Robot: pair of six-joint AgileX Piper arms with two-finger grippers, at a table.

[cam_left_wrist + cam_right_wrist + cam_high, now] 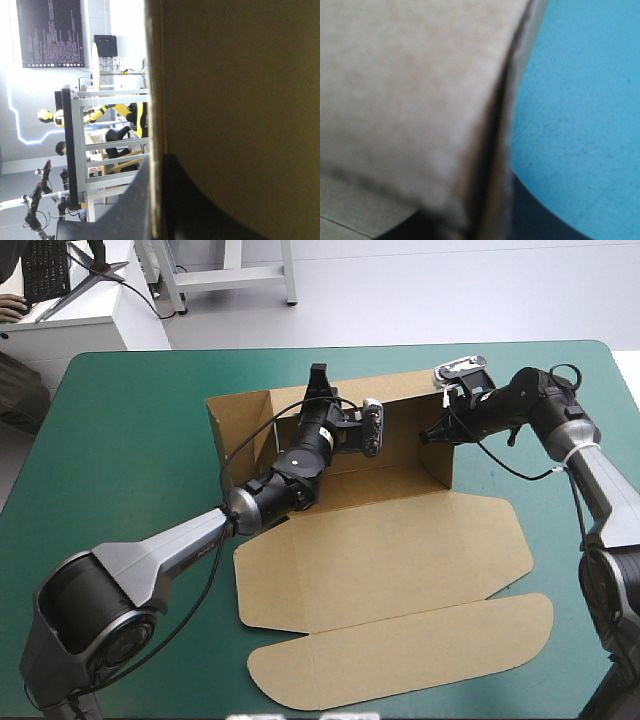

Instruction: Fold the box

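The brown box (pixel 380 550) lies mid-table with its back and side walls raised, while the lid panel and its rounded front flap (pixel 400 655) lie flat. My left gripper (pixel 319 382) reaches over the tray and pinches the top edge of the back wall. In the left wrist view that wall (pixel 240 100) stands edge-on between the black fingers (pixel 125 210), so the left gripper (pixel 157 172) is shut on it. My right gripper (pixel 433 434) holds the right side wall. That board (pixel 410 90) fills the left half of the right wrist view, where the right gripper (pixel 495 205) is shut on its edge.
Bare teal-green cover (pixel 120 460) stretches left of the box, and a narrower strip (pixel 580 640) runs along its right side. The rounded front flap reaches close to the table's near edge. The left arm reaches above the box's left end.
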